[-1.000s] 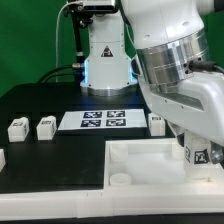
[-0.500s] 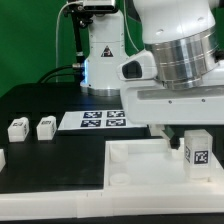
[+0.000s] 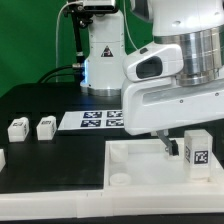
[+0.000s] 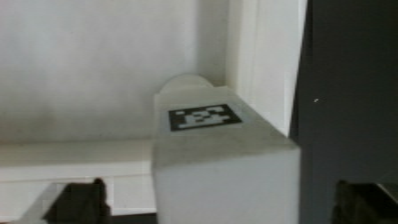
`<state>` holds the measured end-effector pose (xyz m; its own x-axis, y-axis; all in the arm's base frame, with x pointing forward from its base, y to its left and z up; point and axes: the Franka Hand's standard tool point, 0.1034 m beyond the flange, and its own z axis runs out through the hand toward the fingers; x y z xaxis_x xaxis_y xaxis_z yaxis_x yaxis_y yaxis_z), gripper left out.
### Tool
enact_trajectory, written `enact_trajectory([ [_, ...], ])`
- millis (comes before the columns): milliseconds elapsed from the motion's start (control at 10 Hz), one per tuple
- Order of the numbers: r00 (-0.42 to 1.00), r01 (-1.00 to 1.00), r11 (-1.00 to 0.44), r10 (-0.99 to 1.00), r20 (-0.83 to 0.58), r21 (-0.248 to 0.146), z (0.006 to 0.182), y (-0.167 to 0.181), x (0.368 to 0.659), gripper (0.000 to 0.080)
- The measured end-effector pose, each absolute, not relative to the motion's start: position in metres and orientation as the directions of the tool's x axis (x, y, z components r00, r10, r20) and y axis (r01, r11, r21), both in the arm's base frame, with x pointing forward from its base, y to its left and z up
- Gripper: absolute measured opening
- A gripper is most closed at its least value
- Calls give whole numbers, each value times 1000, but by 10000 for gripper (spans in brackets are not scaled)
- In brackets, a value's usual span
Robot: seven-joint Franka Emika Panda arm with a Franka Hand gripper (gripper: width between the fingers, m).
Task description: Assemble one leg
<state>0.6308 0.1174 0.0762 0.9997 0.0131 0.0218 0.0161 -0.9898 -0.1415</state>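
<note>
The leg (image 3: 197, 152) stands upright inside the panel (image 3: 145, 166), by its rim (image 3: 135, 144).

I see a big white square panel (image 3: 138, 162) lying flat on the black table (image 3: 50, 165). It has a raised rim and round holes (image 3: 120, 181) in its corners. The marker board (image 3: 103, 120) lies flat near it, not touching. Behind everything is a green screen (image 3: 30, 45).
</note>
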Motion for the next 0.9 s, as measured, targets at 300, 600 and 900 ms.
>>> enact_trajectory([
  [300,975,-221,-964,-221,-15,-151,76,117,631,339],
  [600,856,-517,-843,-513,-71,-149,73,112,630,305],
  [900,500,-864,-480,-852,-153,-150,71,106,629,304],
])
